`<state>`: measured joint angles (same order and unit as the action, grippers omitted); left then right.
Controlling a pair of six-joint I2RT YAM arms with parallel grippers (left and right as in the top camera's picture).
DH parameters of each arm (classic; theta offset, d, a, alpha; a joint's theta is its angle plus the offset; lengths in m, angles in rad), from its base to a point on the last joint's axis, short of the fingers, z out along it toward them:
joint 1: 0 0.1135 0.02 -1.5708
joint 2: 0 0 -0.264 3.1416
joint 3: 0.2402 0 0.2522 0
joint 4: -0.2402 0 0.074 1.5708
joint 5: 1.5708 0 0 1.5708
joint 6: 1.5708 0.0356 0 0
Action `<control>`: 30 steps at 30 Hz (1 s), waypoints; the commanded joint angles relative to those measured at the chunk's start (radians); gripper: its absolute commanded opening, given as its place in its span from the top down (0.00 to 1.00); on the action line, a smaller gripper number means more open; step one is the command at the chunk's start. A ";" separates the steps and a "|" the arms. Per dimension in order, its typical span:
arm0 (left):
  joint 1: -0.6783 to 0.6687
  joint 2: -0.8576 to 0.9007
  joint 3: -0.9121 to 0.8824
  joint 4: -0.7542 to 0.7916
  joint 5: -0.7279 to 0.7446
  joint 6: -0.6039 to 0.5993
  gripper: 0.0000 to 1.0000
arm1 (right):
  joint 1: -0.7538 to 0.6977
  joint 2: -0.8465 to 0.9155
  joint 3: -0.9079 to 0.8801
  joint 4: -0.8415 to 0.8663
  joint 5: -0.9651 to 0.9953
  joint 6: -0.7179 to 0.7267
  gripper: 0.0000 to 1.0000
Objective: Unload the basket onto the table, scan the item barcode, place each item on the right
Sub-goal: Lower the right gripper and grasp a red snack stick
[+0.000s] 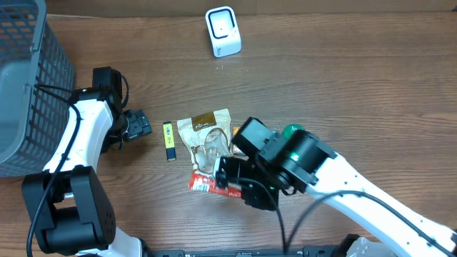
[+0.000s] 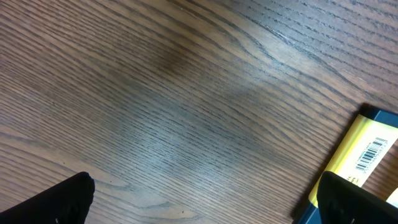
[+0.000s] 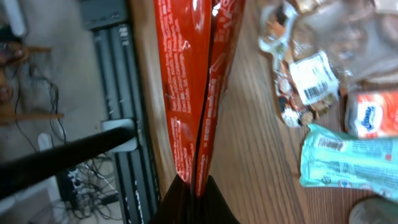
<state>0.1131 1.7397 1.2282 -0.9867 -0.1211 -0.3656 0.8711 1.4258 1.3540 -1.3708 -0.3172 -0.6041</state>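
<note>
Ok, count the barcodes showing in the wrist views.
3. One on the yellow box, left wrist view; one on the white label of the clear pouch and one on the teal packet, right wrist view. Others may be hidden or face down.

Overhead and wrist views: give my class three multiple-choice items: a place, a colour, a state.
1. In the overhead view, where is the white box-shaped barcode scanner? A top centre; B bottom left; C bottom right.
2. What colour is the glossy plastic packet in the right gripper? A green; B red; C white.
3. The left gripper is: A shut on an item; B shut, empty; C open, empty.
A, it stands alone there; B, red film runs down the middle of the right wrist view; C, its fingertips stand wide apart over the wooden table.
</note>
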 commanded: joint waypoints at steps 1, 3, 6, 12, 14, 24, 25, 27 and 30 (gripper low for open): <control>-0.002 0.005 -0.003 0.001 -0.010 0.011 0.00 | -0.003 -0.044 0.022 -0.014 -0.070 -0.134 0.96; -0.002 0.005 -0.003 0.001 -0.010 0.011 0.00 | -0.003 -0.045 0.022 -0.018 -0.071 -0.134 0.96; -0.002 0.005 -0.003 0.001 -0.010 0.011 0.00 | -0.003 -0.045 0.022 -0.023 -0.075 -0.134 0.96; -0.002 0.005 -0.003 0.001 -0.010 0.011 0.01 | -0.003 -0.045 0.022 -0.020 -0.077 -0.134 0.96; -0.002 0.005 -0.003 0.001 -0.010 0.011 0.00 | -0.003 -0.045 0.022 -0.006 -0.062 -0.126 0.96; -0.002 0.005 -0.003 0.001 -0.010 0.011 0.00 | -0.003 -0.042 0.022 0.237 0.398 0.208 0.97; -0.002 0.005 -0.003 0.001 -0.010 0.011 0.00 | -0.003 -0.042 0.022 0.258 0.438 0.217 0.97; -0.002 0.005 -0.003 0.001 -0.010 0.011 0.00 | -0.003 -0.042 0.025 0.282 0.482 0.220 0.97; -0.002 0.005 -0.003 0.001 -0.010 0.011 0.00 | -0.019 -0.031 0.063 0.285 0.500 0.219 0.97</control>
<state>0.1131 1.7397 1.2282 -0.9867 -0.1215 -0.3656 0.8692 1.3945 1.3560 -1.0920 0.0807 -0.4339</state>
